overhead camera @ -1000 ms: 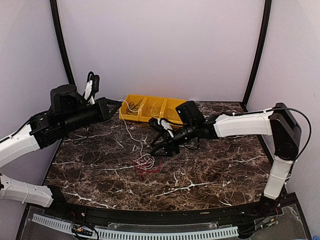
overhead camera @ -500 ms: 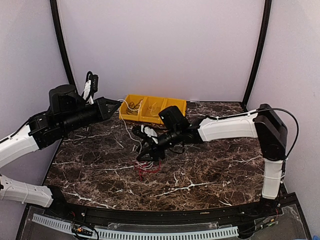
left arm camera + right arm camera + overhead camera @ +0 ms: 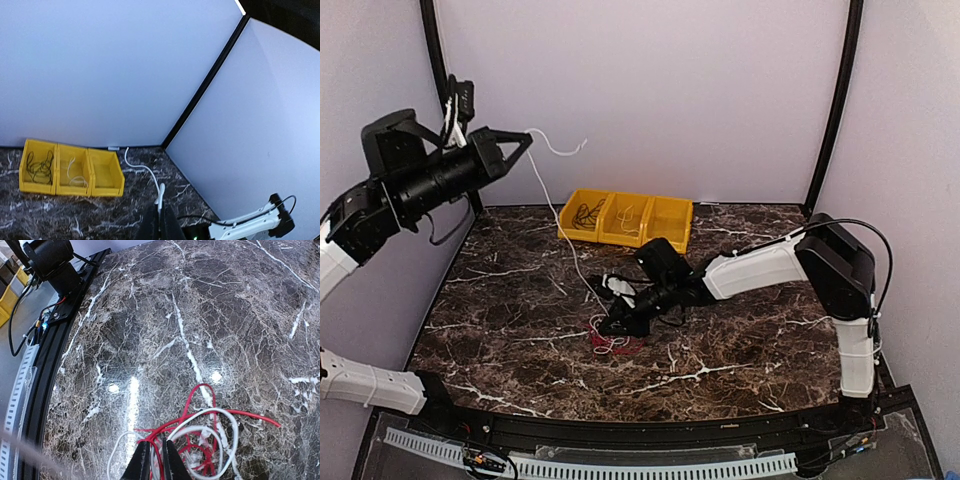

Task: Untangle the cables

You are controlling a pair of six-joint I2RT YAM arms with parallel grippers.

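Observation:
The cables lie as a small tangle of red and white loops on the marble table. One white cable rises from the tangle to my left gripper, held high at the upper left. In the left wrist view that gripper is shut on the white cable, whose free end curls past the fingers. My right gripper is down on the tangle. In the right wrist view its jaws stand almost together, with red and white strands of the cables between them.
Three joined yellow bins stand at the back of the table, also seen in the left wrist view. The left bin holds dark wires and the middle one white wires. Black corner posts and pale walls close in the table.
My left arm has swung up and to the left, drawing the white cable up from the tangle. My right gripper moved left and down onto the tangle and closed on its strands.

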